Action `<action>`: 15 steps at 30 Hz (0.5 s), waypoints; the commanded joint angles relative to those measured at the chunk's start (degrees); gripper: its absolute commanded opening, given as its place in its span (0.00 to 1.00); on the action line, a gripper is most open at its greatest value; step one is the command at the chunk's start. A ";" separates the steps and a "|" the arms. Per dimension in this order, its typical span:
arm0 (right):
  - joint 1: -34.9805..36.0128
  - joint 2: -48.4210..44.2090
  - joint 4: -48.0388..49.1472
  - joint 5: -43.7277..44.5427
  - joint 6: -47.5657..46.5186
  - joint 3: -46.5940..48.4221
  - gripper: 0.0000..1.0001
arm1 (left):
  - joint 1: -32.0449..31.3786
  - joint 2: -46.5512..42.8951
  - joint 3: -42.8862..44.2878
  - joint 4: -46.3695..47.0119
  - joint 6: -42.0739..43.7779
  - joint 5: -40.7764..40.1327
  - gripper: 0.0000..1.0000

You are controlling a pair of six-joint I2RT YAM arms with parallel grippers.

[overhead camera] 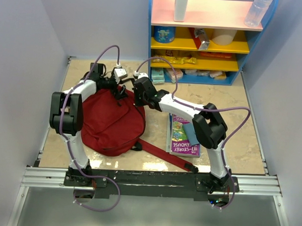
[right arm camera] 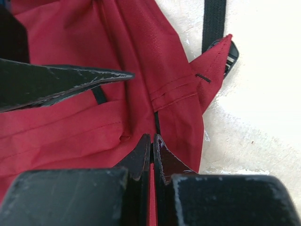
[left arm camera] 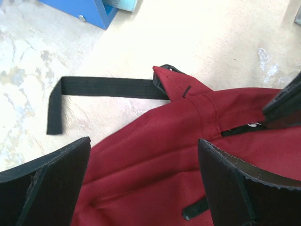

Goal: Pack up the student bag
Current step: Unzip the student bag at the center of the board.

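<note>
Right gripper (right arm camera: pixel 151 141) on student bag (overhead camera: pixel 111 121), marbled table (overhead camera: pixel 240 111)

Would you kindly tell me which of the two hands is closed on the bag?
The right hand: it is pinched shut on the student bag, whereas the left hand is wide open above it.

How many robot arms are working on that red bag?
2. The left arm reaches over the student bag, left gripper open; the right arm, right gripper pinching its fabric.
</note>
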 commanded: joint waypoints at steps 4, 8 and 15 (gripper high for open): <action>0.06 -3.58 1.87 -2.01 1.33 0.00 0.00 | -1.45 1.41 1.20 4.45 6.86 1.23 1.00; 0.06 -4.28 2.49 -2.62 1.60 -0.70 0.00 | -2.42 4.40 4.11 3.13 7.20 0.54 0.98; 0.06 -5.07 2.31 -2.89 1.33 -1.23 0.00 | -3.74 9.85 10.43 -4.51 11.51 -0.61 0.68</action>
